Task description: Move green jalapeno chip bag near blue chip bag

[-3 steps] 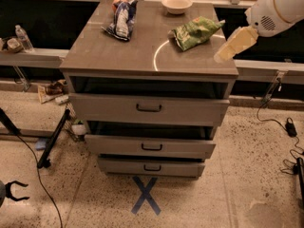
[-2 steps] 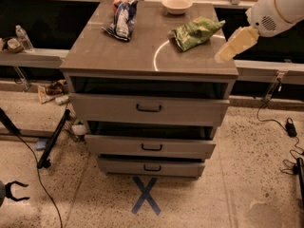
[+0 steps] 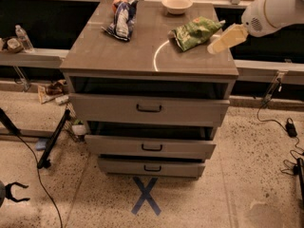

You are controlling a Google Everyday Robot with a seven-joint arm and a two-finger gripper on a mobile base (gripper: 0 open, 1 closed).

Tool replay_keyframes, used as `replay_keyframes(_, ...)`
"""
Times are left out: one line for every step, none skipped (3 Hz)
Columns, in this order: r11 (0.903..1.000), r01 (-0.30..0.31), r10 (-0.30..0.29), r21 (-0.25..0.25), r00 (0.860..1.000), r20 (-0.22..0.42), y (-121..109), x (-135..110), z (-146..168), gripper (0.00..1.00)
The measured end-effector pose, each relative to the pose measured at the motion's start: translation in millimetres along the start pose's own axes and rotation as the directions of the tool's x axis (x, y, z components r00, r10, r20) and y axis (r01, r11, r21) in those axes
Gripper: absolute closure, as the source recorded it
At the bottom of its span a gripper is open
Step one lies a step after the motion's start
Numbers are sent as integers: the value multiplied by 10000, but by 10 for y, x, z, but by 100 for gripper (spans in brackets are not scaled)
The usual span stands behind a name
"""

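Note:
The light-green jalapeno chip bag point(image 3: 194, 32) lies on the right rear part of the drawer cabinet's top point(image 3: 128, 51). The dark blue and white chip bag point(image 3: 122, 20) lies at the left rear of the top, well apart from the green bag. My gripper point(image 3: 227, 38) comes in from the upper right on a white arm and hovers just to the right of the green bag, above the top's right edge. It holds nothing that I can see.
A white bowl point(image 3: 176, 4) stands at the back between the two bags. An orange object point(image 3: 117, 4) sits behind the blue bag. The cabinet has three slightly open drawers point(image 3: 149, 108). A water bottle point(image 3: 23, 37) stands on the left ledge. Cables lie on the floor at right point(image 3: 285, 127).

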State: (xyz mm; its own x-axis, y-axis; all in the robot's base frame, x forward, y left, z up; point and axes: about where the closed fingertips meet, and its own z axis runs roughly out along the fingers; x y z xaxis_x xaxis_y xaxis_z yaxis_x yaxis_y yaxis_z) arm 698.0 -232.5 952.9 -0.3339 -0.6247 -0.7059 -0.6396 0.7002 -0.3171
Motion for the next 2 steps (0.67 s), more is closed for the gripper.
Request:
replay_keyframes(9953,-429,361,871,9962,787,-426,-142,334,0)
replay_keyframes(9912,-767,611,1079,9881,1414,-682,-281,614,0)
